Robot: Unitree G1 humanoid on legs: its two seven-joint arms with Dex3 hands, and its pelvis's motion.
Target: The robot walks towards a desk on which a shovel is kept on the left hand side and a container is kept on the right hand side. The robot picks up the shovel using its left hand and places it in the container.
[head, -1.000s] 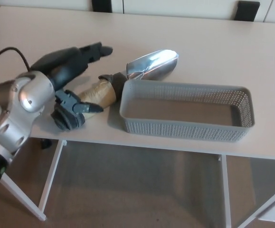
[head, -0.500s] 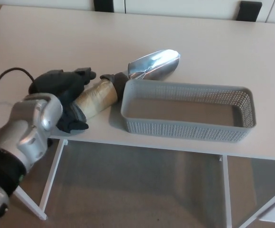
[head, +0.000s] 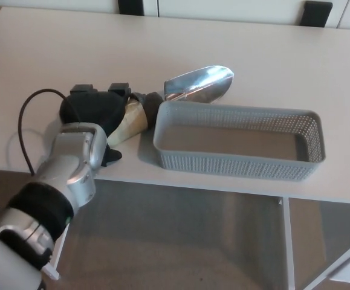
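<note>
The left hand (head: 96, 109) covers the shovel (head: 181, 90) handle on the table (head: 283, 54); its fingers' grip cannot be told. The container (head: 238, 140) sits right.

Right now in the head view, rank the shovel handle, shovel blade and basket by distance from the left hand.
1. Shovel handle: under the left hand.
2. Shovel blade: further right, behind the basket.
3. Basket: right side; its near corner rivals the blade.
</note>
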